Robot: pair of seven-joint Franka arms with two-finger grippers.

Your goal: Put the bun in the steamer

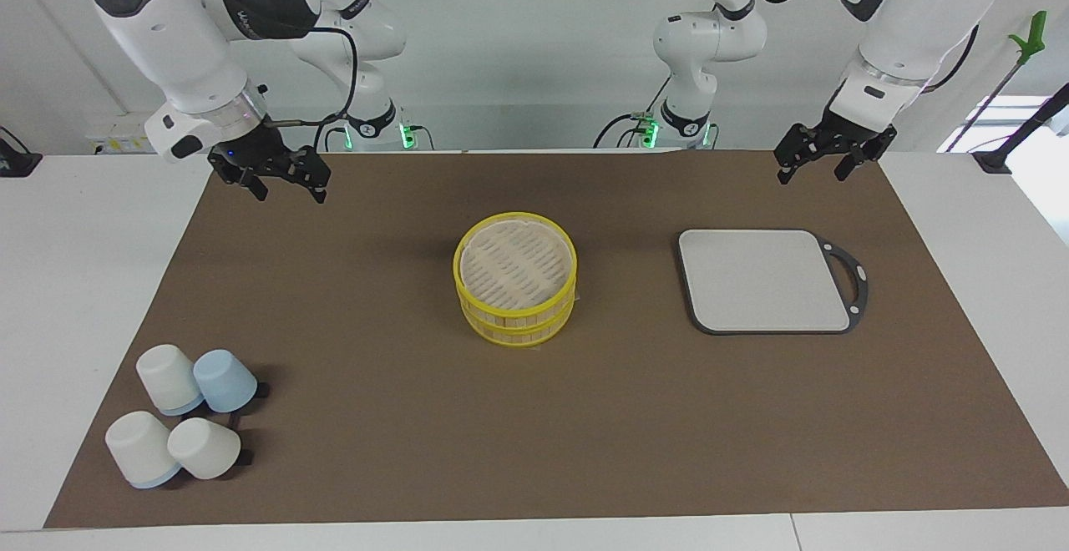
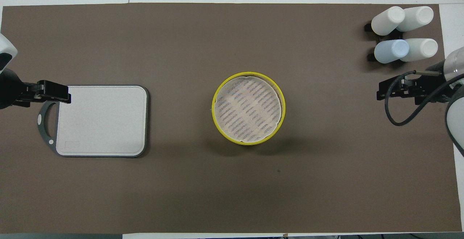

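In the facing view the steamer stood closed at the middle of the mat, both the left gripper and the right gripper hung open and empty in the air near the robots' edge, and no bun was visible anywhere. In the overhead view the cutting board was bare and the cups lay in a group, so the bun was perhaps hidden. I judged the risk was a grasp at a wrong object, or placing on the closed lid.

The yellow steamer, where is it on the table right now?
The steamer sits in the middle of the brown mat, between the grey cutting board toward the left arm's end and the cups toward the right arm's end.
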